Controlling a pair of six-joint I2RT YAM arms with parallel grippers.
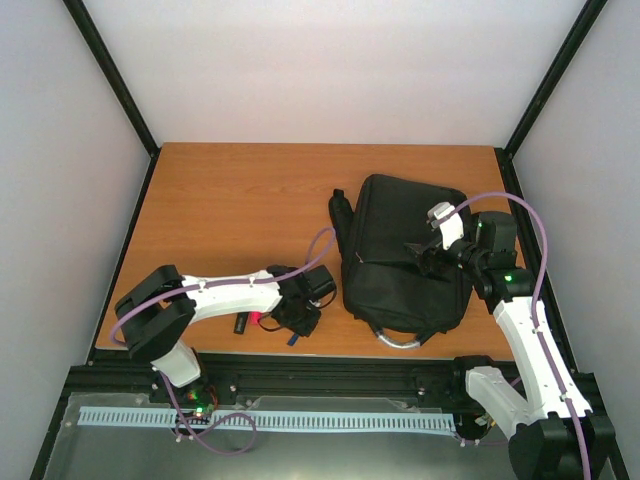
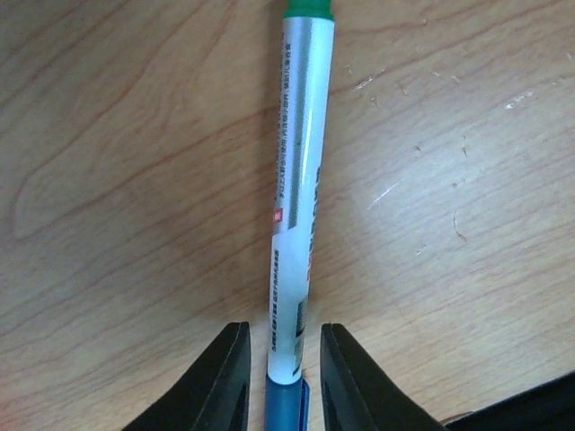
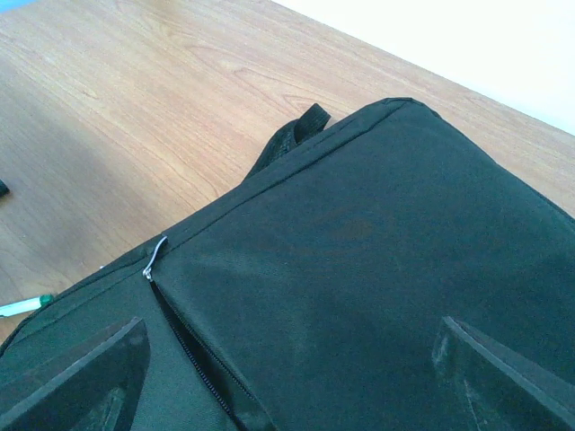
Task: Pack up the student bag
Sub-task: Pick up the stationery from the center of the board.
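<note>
The student bag (image 1: 400, 250), a large black fabric backpack, lies flat on the right of the wooden table. Its front pocket zip (image 3: 193, 359) is partly open, with a silver pull (image 3: 154, 256). My right gripper (image 3: 287, 359) hovers just over the bag (image 3: 377, 260), jaws wide open and holding nothing. My left gripper (image 2: 286, 359) is low over the table near the front edge. It straddles the end of a white marker with a green cap (image 2: 296, 180), and a small gap shows on each side. A blue piece (image 2: 286, 409) sits at the marker's near end.
A small black item (image 1: 241, 324) and a red one (image 1: 257, 318) lie beside the left gripper (image 1: 298, 318). A strap (image 3: 292, 135) sticks out from the bag's far-left side. A grey handle loop (image 1: 398, 340) lies at the bag's near end, close to the table edge.
</note>
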